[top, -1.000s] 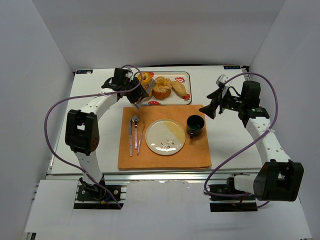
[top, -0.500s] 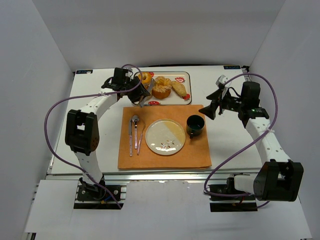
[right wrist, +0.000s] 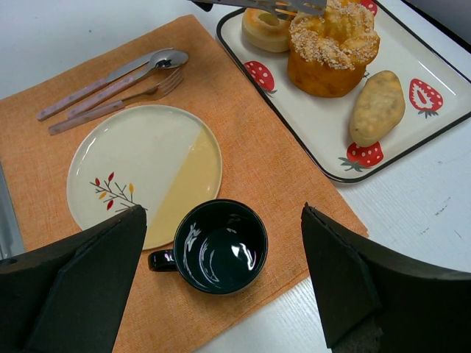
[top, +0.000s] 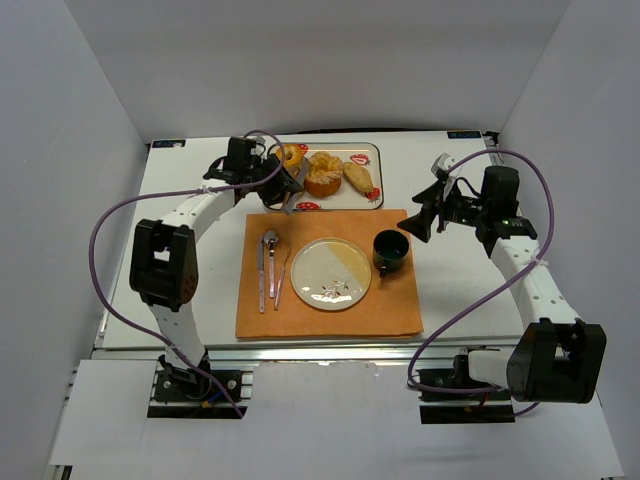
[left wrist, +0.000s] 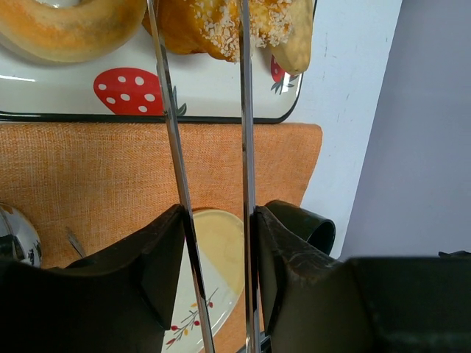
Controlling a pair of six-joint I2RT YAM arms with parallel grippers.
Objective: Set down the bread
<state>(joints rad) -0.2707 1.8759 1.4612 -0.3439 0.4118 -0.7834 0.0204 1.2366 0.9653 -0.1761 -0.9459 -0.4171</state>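
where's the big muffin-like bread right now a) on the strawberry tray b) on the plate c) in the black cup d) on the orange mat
a: the bread sits on the strawberry tray, between a ring pastry and the oval roll.

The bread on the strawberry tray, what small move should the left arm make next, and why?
Probably ease the tongs a little further forward and down around the bread, then squeeze. The left gripper holds the tongs, but their tips seem only to reach the bread's upper edge, not its sides. The bread sits on the tray, not yet lifted.
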